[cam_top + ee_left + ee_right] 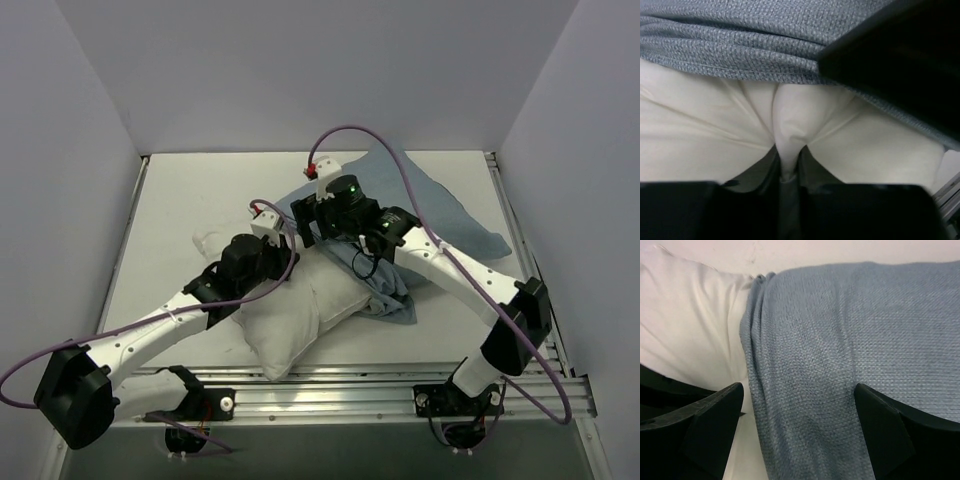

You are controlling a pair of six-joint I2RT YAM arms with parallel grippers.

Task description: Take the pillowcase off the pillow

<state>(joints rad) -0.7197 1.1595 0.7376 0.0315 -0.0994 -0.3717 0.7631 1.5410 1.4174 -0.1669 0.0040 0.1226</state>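
Between left gripper (789,154) jaws, pillow (790,112) fold; between right gripper's (799,388), seemingly loose, pillowcase (840,330)

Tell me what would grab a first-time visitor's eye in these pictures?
A plump white pillow lies mid-table, its far end covered by a blue-grey pillowcase that spreads toward the far right. Both arms lean in over the spot where the two meet. The left gripper pinches a fold of the pillow, while the right gripper hangs open over the pillowcase.
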